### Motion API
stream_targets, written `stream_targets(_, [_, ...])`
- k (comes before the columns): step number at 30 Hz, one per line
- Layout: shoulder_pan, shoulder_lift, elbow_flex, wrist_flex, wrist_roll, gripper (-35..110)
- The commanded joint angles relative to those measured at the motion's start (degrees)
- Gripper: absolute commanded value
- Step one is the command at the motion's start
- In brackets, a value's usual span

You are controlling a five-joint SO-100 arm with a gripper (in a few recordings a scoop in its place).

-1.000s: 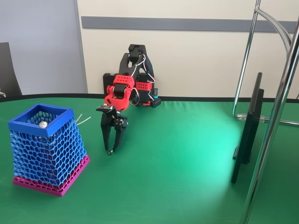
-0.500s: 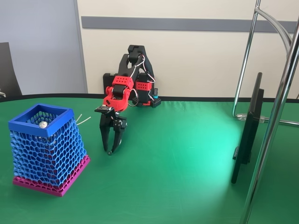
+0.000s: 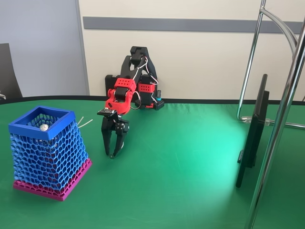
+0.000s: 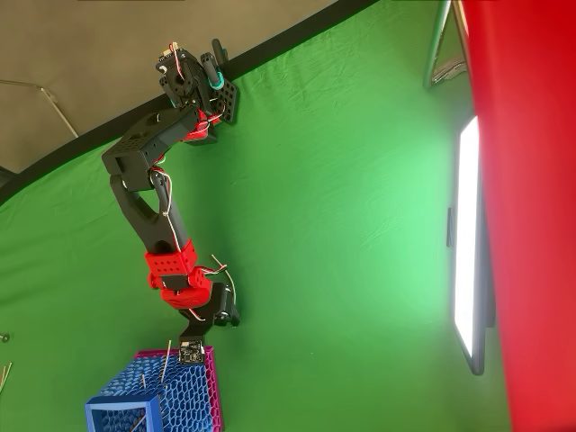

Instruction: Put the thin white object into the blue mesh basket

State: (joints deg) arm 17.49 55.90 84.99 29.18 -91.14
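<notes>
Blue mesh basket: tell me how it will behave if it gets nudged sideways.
The blue mesh basket is probably light, since its walls are open honeycomb mesh. It flares down to a wider magenta base, so a low push would likely slide it across the green table rather than tip it. It is tall, so a push at the rim might tilt it.

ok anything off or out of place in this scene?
Mostly tidy. Two thin white sticks poke out behind the blue mesh basket in the fixed view, leaning at angles rather than lying inside. A small silvery ball sits at the basket's rim. The gripper points down at a small round object on the cloth.
</notes>
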Motion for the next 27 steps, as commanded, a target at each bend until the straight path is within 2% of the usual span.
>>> stream_targets(1, [-0.18,0.53,-0.53,-2.02,-0.88,14])
stream_targets(5, [-0.18,0.88,0.62,-3.87,-0.79,14])
stream_targets(27, [-1.23,0.53,-2.90,3.34,2.72,13])
